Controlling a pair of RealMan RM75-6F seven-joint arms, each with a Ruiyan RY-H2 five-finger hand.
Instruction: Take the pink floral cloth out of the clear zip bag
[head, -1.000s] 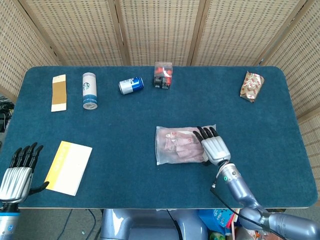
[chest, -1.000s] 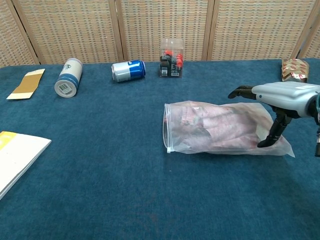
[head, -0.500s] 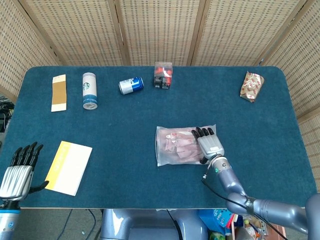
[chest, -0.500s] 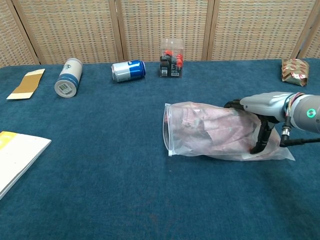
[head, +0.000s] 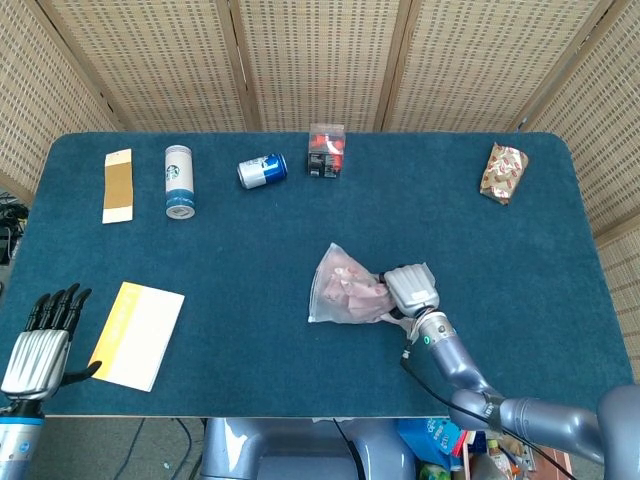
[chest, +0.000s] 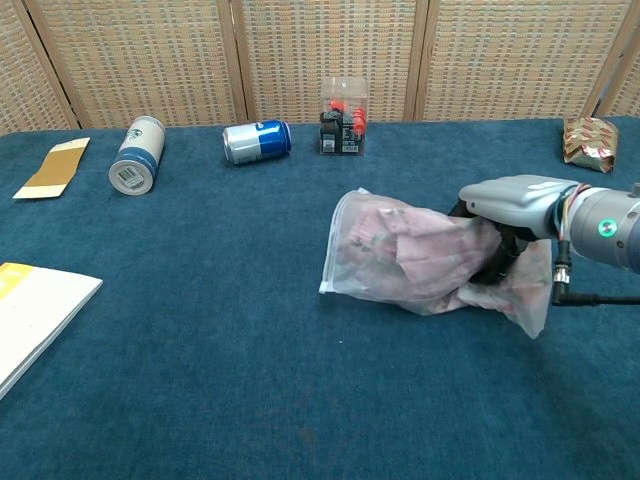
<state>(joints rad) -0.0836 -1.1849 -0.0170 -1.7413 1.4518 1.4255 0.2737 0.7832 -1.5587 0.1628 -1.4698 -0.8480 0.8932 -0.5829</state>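
The clear zip bag (head: 343, 288) (chest: 400, 262) holds the pink floral cloth (head: 356, 288) (chest: 415, 250) inside it, right of the table's middle. My right hand (head: 411, 287) (chest: 508, 207) grips the bag's closed right end, fingers curled into the plastic, and that end is still down at the table. The bag's mouth points left and rests on the blue cloth. My left hand (head: 42, 338) hovers at the table's front left corner, fingers apart and empty; the chest view does not show it.
A yellow-and-white booklet (head: 138, 334) (chest: 30, 312) lies front left. Along the back sit a brown card (head: 118, 184), a white Starbucks can (head: 179, 181), a blue can (head: 262, 170), a clear box with red items (head: 326, 150) and a wrapped packet (head: 503, 171).
My right hand curled its fingers around the bag's right end, bunching the bag and cloth; the bag, flat a second ago, is now crumpled. The left hand stayed put.
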